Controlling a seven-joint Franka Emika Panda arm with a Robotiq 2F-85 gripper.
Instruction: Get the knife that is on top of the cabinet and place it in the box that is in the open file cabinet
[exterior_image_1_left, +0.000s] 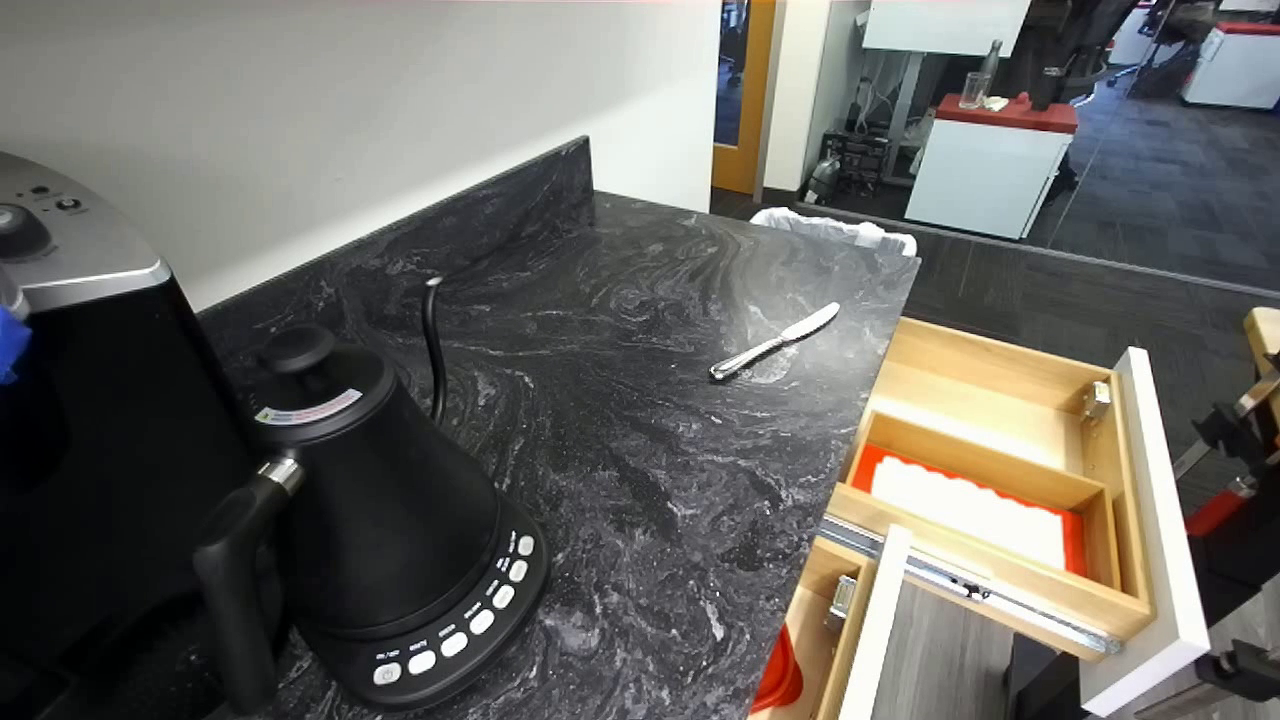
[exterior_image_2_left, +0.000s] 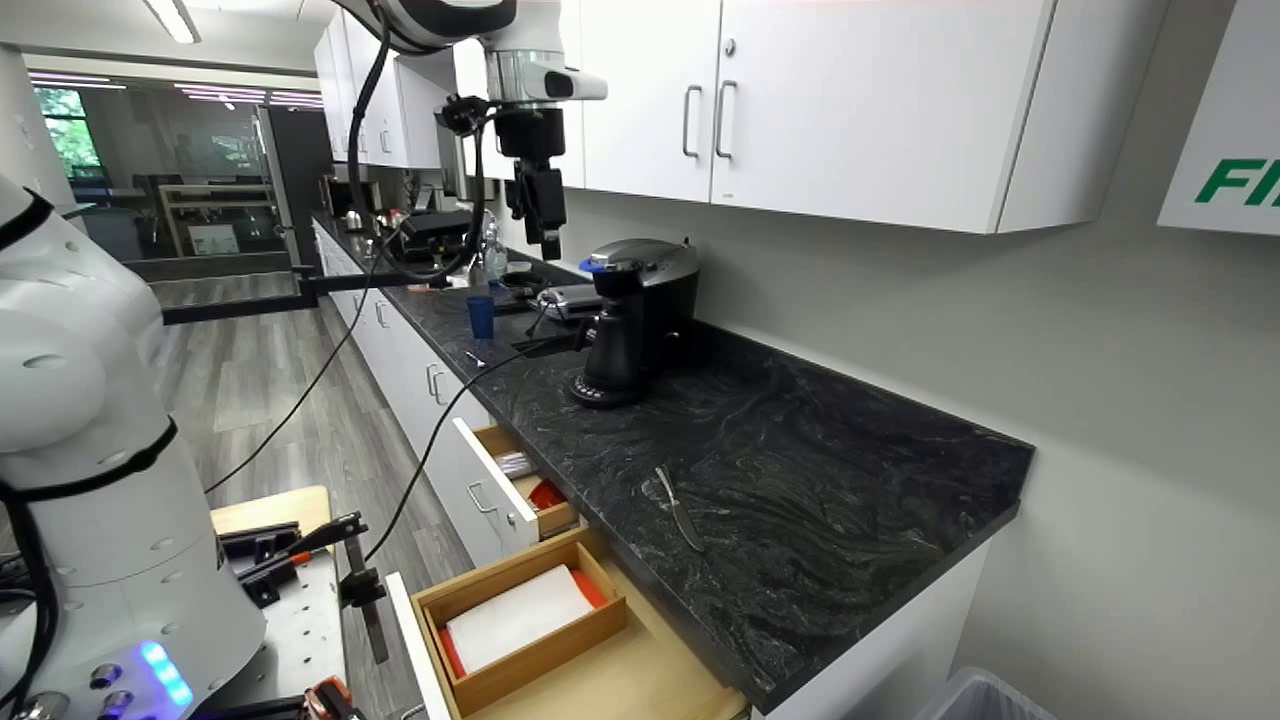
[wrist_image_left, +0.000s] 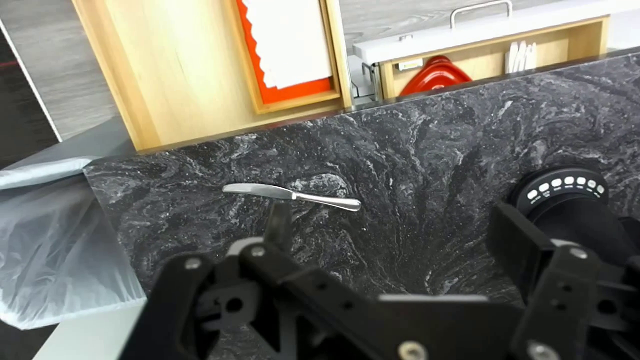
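Note:
The silver knife (exterior_image_1_left: 775, 343) lies flat on the cabinet's black marbled top (exterior_image_1_left: 640, 480), near its drawer-side edge; it also shows in an exterior view (exterior_image_2_left: 678, 508) and in the wrist view (wrist_image_left: 293, 195). The plywood box (exterior_image_2_left: 545, 652) sits in the pulled-out file cabinet drawer (exterior_image_1_left: 1150, 530), with a white sheet over something red inside; it also shows in the wrist view (wrist_image_left: 300, 102). My gripper (wrist_image_left: 390, 215) is open and empty. In an exterior view my gripper (exterior_image_2_left: 545, 235) hangs high above the counter, pointing down. In the wrist view the knife appears beyond the left finger.
A black kettle (exterior_image_1_left: 390, 520) and a coffee machine (exterior_image_2_left: 672, 275) stand on the top. A smaller open drawer holds a red item (wrist_image_left: 435, 77). A lined bin (wrist_image_left: 65, 240) stands at the counter's end. White wall cabinets (exterior_image_2_left: 850, 100) hang above. A cable (exterior_image_2_left: 420, 460) crosses near the arm.

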